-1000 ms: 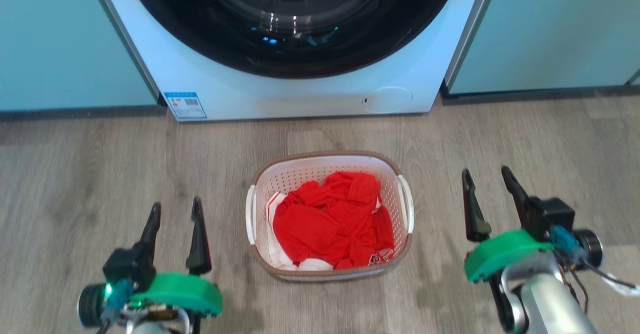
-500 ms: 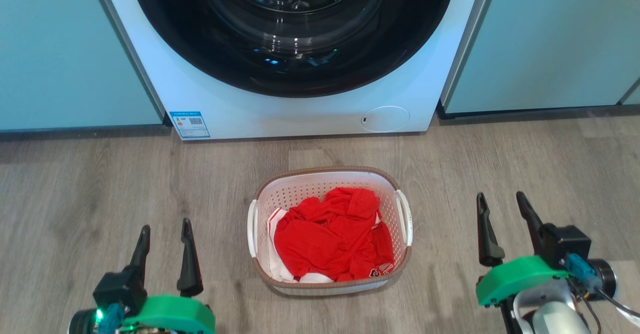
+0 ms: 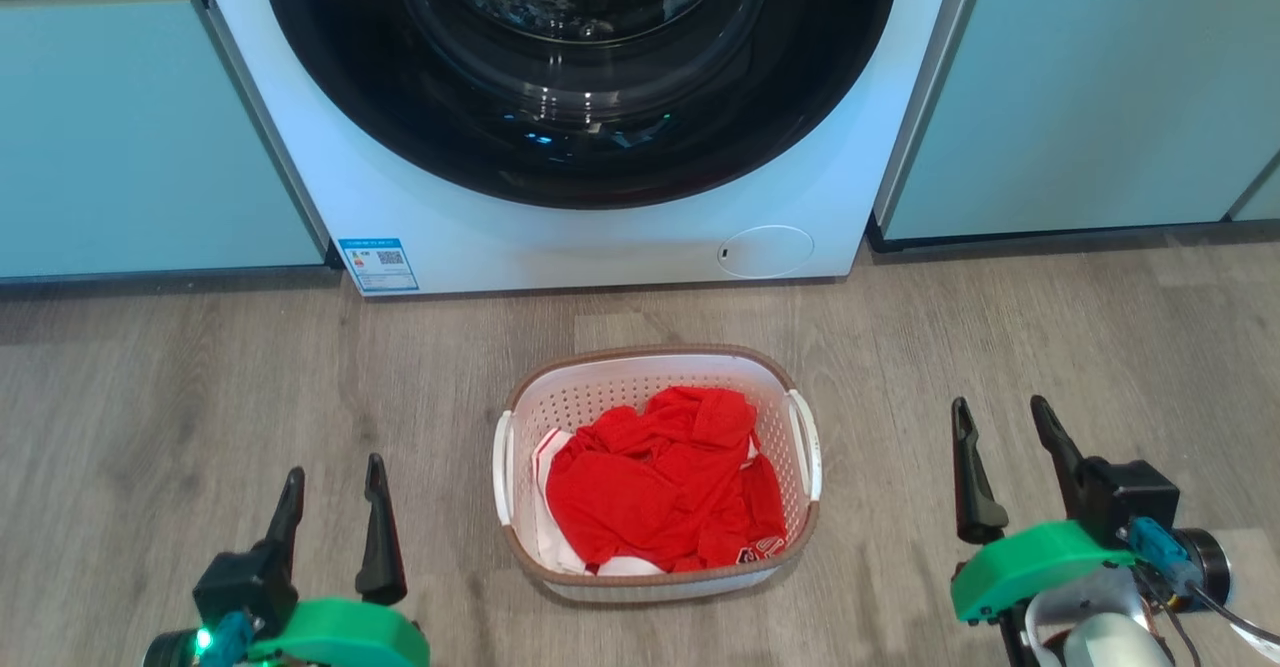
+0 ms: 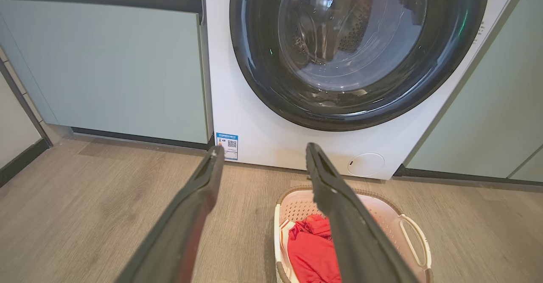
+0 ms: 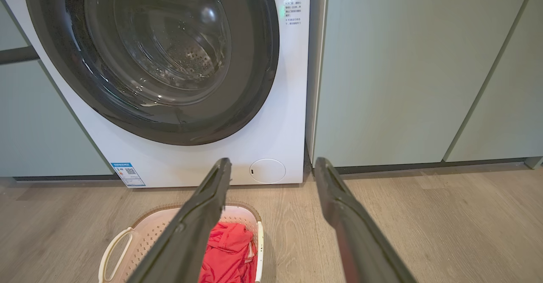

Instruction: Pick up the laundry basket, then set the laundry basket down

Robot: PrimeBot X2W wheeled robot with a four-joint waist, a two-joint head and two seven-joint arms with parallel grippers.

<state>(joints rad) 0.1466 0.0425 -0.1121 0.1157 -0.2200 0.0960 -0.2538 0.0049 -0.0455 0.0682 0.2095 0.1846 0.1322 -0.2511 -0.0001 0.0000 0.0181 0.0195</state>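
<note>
My head camera has lifted. The laundry basket (image 3: 652, 354) sits on the floor (image 3: 200, 367) between my left gripper (image 3: 334, 467) and right gripper (image 3: 1000, 404), both spread, empty. Wrist views reveal the washer's drum (image 4: 352, 32).

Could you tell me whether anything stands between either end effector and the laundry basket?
Nothing visible does. Only wood-look floor lies between the left end effector and the laundry basket, and between the right end effector and its other side. Both are open.
</note>
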